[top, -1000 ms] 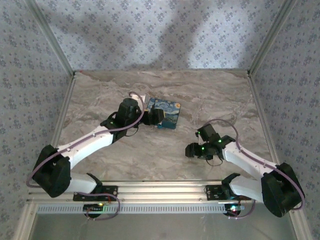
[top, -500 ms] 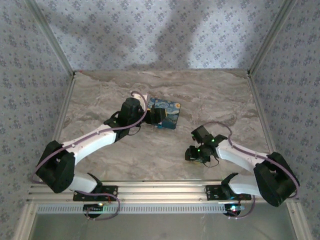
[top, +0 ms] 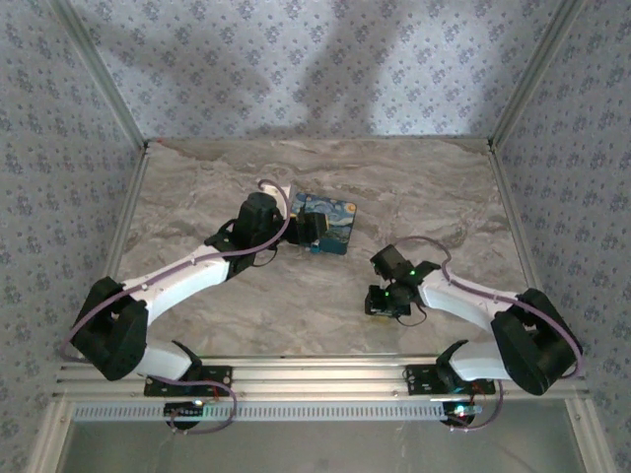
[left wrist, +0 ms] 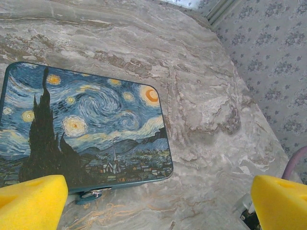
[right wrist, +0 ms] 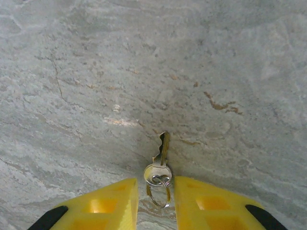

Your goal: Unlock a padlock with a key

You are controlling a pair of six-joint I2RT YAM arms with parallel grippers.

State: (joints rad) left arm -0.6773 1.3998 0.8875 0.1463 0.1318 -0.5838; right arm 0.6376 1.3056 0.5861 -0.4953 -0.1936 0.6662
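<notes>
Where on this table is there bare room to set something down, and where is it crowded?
Bare marble table: the far strip between the painted box and the back wall, and the right side toward the rail. Crowded: the near centre, where the left gripper stands open at the box and the right gripper flanks the key.

No lettering, label, brand, number or sign can be read

Open marble table (top: 434, 182) at far and right, painted box (left wrist: 86, 129) blocking centre-left, padlock (left wrist: 91, 195) at its edge facing the left gripper (left wrist: 156, 203), spread wide, key (right wrist: 162, 155) filling the right gripper (right wrist: 156, 201) narrow gap, patterned walls (top: 296, 69) on three sides.
</notes>
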